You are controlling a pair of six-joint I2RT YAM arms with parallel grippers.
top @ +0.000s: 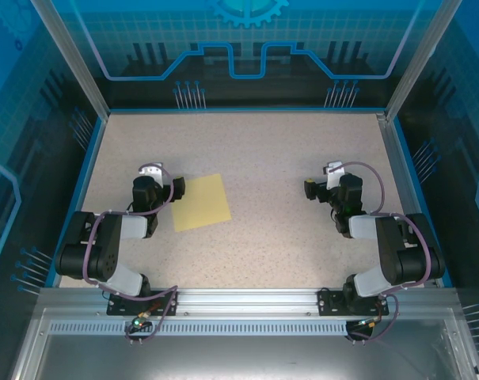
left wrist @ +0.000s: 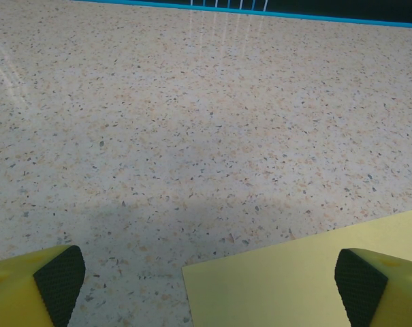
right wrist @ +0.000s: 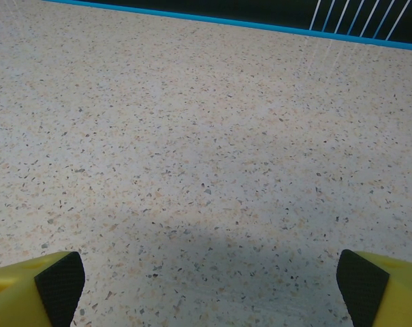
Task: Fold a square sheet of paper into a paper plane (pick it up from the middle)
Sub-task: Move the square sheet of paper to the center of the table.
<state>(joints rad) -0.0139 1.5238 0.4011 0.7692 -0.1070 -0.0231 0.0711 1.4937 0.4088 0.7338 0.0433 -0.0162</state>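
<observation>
The square sheet of paper [top: 201, 202] lies flat and unfolded on the table [top: 263, 150], left of centre, turned a little so its edges run askew to the table's sides; being square, it has no long axis to favour. The left hand [top: 150, 171] sits just beside the sheet's left edge, fingers spread wide and holding nothing. In the left wrist view the sheet [left wrist: 314, 279] reaches in from the right, under the right-side pad, so its middle lies rightward of that hand [left wrist: 210, 285]. The right hand [top: 334, 169], likewise spread and empty [right wrist: 209, 286], is well apart across bare table. The left arm looks the nearer one for a pick from the middle.
</observation>
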